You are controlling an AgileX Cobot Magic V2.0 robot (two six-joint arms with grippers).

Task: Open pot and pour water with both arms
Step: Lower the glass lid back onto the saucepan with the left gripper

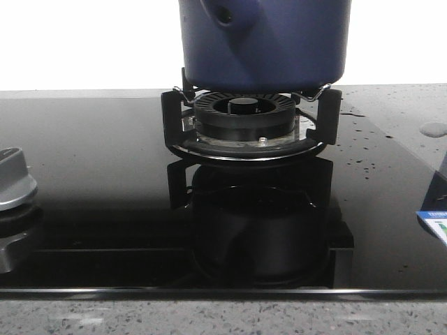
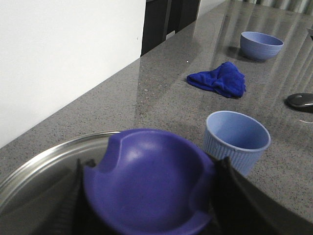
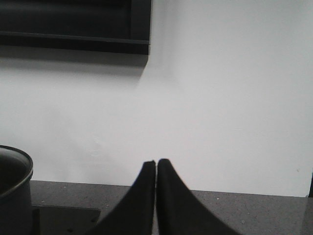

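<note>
A: Why does the pot (image 1: pixel 264 42) sit on the burner's supports (image 1: pixel 248 122), on the black hob set in the worktop (image 2: pixel 161 93)?

B: Steady there, I'd judge. The left pincer (image 2: pixel 149 191) grips a blue knob-like handle over a steel rim, likely the lid (image 2: pixel 34 169).

A: The right pincer (image 3: pixel 156 169)?

B: Closed, empty, beside the pot.

Speckled grey counter (image 2: pixel 161 98) carries a black glass hob (image 1: pixel 91 181) near its front edge. Further along lie a blue cloth (image 2: pixel 218 79) and two pale blue bowls (image 2: pixel 236 139), well apart.
</note>
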